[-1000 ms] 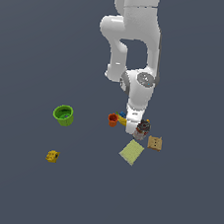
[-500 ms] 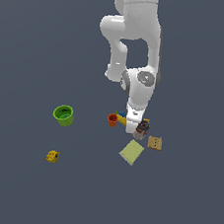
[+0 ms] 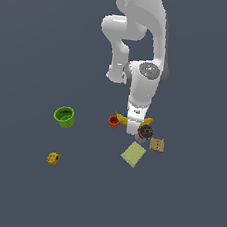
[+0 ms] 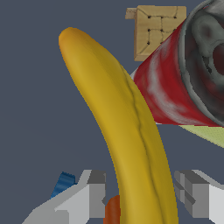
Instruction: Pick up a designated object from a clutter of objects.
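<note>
The yellow banana is held in my gripper, being lifted out of the clutter, and its two ends show on either side of the hand in the exterior view. My gripper is around its middle. In the wrist view the gripper is closed, one finger on each side of the banana.
An orange cup stands just beside the banana. A red, dark-topped can lies against its other end. A tan cracker square and a pale yellow-green card are nearby. A green cup and yellow block sit apart, toward the exterior view's left.
The hand has risen slightly, bringing the banana up with it. The can beside the banana has tipped a little; the other objects have not moved.
</note>
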Robot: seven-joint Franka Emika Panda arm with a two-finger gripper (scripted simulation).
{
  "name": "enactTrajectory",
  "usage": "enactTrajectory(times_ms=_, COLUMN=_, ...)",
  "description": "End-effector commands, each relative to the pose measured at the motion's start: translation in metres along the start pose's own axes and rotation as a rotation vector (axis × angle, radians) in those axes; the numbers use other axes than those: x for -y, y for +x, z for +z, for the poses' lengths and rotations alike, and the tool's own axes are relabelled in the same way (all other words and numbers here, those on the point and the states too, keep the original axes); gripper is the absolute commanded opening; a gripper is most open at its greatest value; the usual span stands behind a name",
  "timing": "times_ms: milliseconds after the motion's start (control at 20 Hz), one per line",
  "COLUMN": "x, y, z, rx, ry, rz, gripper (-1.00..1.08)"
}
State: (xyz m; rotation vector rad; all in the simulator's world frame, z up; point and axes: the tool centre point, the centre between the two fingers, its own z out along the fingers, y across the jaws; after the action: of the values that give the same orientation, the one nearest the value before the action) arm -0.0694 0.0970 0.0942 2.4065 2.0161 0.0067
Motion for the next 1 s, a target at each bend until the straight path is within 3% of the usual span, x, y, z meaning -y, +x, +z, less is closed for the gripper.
enactTrajectory(times_ms=0, x=-0.011, y=-0.002, z=-0.021, rx=-0.002, ry=-0.002, rz=-0.001, gripper=-1.00)
enactTrajectory(times_ms=950, x=-0.103, y=-0.025, z=-0.183, rx=-0.003, ry=0.002, rz=-0.004, gripper=-1.00)
